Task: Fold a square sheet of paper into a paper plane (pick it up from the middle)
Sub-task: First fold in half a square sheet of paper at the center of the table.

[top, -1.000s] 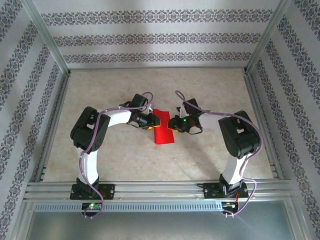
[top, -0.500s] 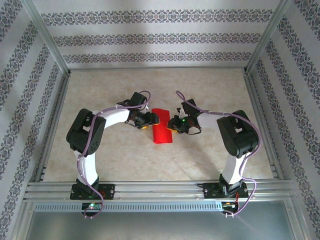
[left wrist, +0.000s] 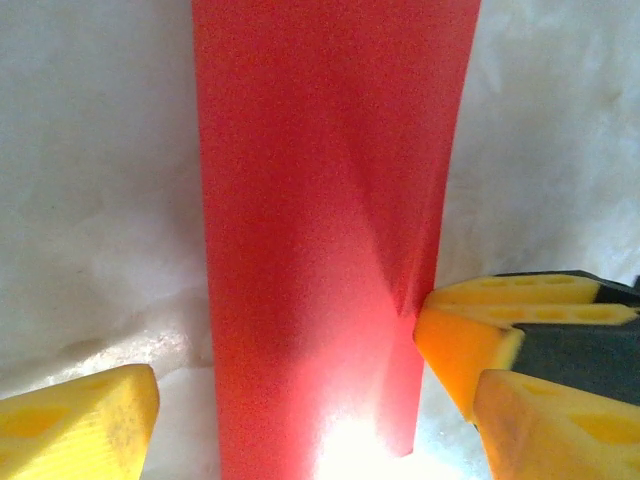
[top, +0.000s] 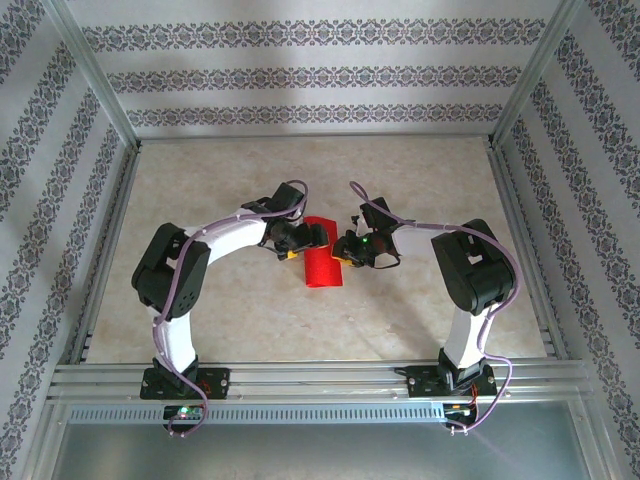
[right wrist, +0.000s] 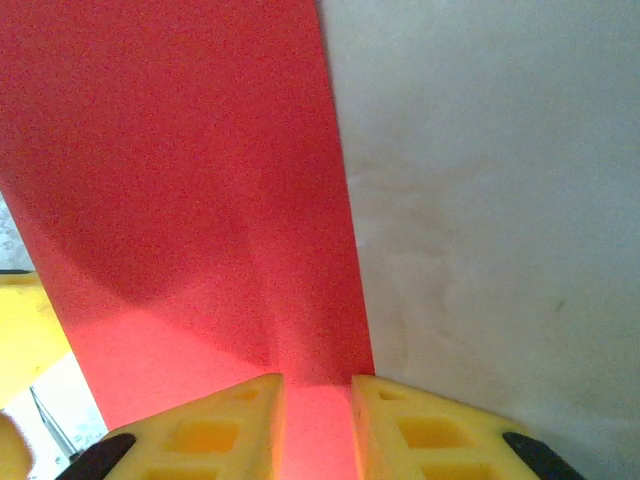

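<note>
Where the red paper lies: the red paper bulges up loosely on the table, near the middle, between the two grippers. It looks like a long strip, not a wide square.
Right gripper: the right gripper sits at the paper's 2 o'clock side in the top view. Its two yellow fingers are squeezed close, and the paper's edge is pinched between them.
Why, I think: it holds that edge so the paper cannot slide while a fold is made.
Left gripper: the left gripper is at the paper's 10 o'clock side in the top view. Its fingers are spread wide, one on each side of the strip, and they grab nothing.
Why, I think: it looks ready to take hold of the strip or press it flat.
Little dent: a small wrinkle shows where the right gripper's tips bite the edge.
Cut off: the far end of the strip runs off the picture at 12 o'clock in both wrist views.
Hard to tell: I cannot tell if the strip is one layer or folded double. A bright shine blurs its near end in the left wrist view. The paper is not a pointed plane yet.
</note>
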